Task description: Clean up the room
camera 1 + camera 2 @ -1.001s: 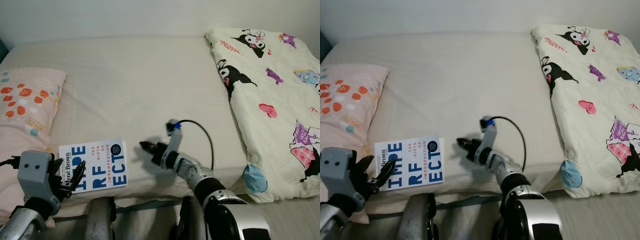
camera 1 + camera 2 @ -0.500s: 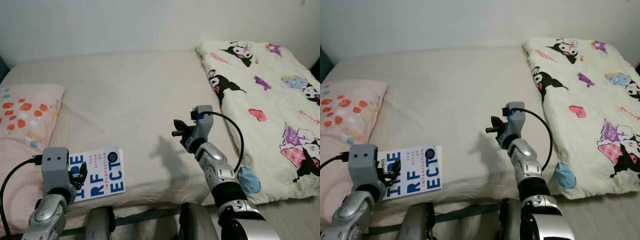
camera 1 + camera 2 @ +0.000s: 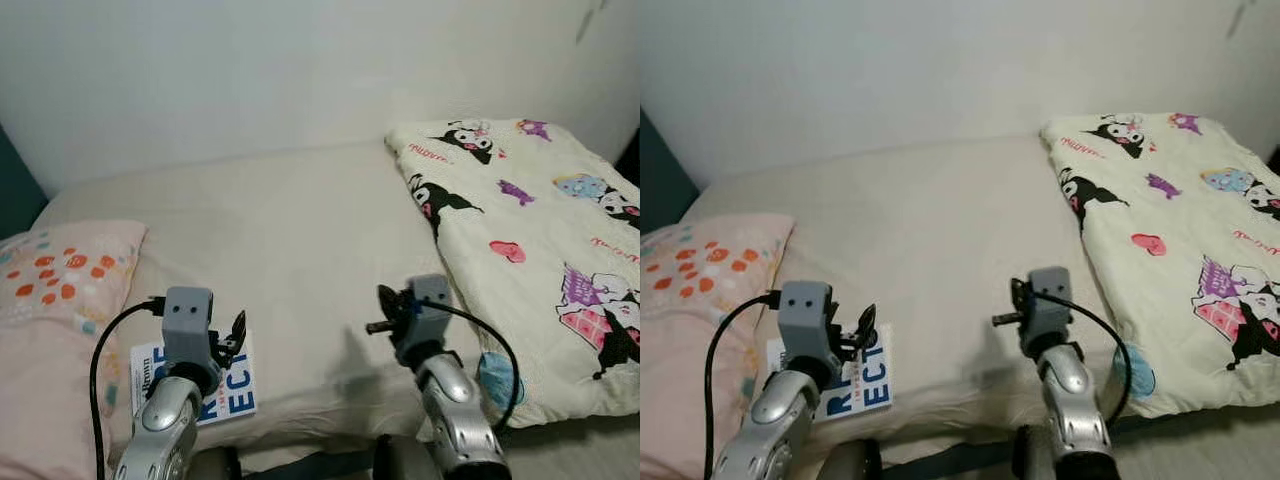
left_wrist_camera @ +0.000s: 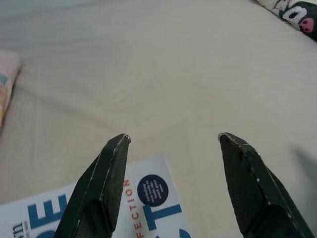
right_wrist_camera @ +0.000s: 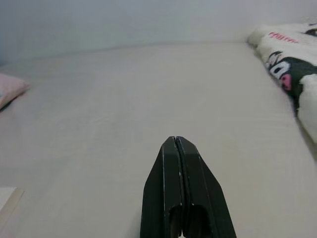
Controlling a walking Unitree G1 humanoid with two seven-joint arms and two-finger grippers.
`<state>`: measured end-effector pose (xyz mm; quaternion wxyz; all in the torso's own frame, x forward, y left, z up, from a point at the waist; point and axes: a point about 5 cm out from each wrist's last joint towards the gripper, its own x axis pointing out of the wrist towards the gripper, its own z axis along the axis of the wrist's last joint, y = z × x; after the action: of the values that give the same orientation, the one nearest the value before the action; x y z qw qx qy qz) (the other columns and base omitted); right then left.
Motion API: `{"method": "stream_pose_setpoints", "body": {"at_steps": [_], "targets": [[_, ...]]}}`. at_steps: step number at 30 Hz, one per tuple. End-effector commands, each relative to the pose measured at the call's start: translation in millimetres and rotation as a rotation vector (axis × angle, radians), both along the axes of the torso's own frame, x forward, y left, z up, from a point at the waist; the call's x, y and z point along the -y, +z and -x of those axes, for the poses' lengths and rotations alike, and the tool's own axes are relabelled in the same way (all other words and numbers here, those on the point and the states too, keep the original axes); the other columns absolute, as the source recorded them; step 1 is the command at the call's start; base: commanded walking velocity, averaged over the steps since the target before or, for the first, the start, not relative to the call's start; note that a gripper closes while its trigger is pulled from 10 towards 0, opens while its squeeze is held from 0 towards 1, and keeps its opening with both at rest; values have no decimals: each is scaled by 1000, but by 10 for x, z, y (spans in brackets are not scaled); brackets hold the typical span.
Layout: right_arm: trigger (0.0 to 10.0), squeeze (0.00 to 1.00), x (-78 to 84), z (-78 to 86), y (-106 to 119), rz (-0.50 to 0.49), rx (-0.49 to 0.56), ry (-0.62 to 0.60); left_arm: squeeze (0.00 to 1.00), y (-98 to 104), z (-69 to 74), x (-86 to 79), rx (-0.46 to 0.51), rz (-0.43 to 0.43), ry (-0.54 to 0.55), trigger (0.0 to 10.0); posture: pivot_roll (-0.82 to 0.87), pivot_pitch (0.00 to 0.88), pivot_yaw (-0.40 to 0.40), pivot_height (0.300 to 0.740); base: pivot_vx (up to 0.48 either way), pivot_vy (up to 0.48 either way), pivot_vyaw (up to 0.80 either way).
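A white book with big blue letters (image 3: 232,392) lies flat near the front edge of the beige bed (image 3: 300,230), partly hidden by my left arm. My left gripper (image 3: 236,330) hovers well above the book's far edge, fingers open with nothing between them; the left wrist view looks past them onto the book (image 4: 148,208). My right gripper (image 3: 378,316) is held up above the bare middle of the mattress, to the right of the book, its fingers (image 5: 177,188) pressed shut on nothing.
A pink pillow with orange dots (image 3: 60,290) lies at the left end of the bed. A cream cartoon-print duvet (image 3: 530,230) is folded over the right side. A pale wall (image 3: 300,70) runs behind the bed.
The camera has tilted up, so more wall shows. My left gripper has risen from the book's near side to above its far edge. The right gripper has lifted and stays shut.
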<state>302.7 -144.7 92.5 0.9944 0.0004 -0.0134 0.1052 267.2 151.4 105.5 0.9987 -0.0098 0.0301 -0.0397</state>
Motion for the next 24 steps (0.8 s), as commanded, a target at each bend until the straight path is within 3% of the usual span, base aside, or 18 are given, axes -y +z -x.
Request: {"method": "stream_pose_setpoints", "body": {"at_steps": [1, 4, 10, 12, 24], "targets": [[10000, 0, -40, 31, -5, 17, -5, 0, 0, -88, 8, -10, -26, -22, 3, 10000, 21, 6, 4, 591, 0, 0, 0], [10000, 0, -37, 77, -56, 9, -36, 1, 0, -130, -9, -6, -35, -64, 7, 10000, 25, 8, 4, 591, 0, 0, 0], [10000, 0, -58, 95, -111, -9, -71, 34, 0, -178, -15, -48, -60, -67, 36, 10000, 31, 5, 2, 591, 0, 0, 0], [10000, 0, -53, 101, -127, -56, -85, 38, 0, -167, -24, -79, -52, -80, 44, 10000, 35, 1, -1, 591, 0, 0, 0], [10000, 0, -68, 114, -183, -89, -134, 34, 0, -181, 0, -112, -40, -90, 55, 10000, 44, 0, -13, 641, 0, 0, 0]]}}
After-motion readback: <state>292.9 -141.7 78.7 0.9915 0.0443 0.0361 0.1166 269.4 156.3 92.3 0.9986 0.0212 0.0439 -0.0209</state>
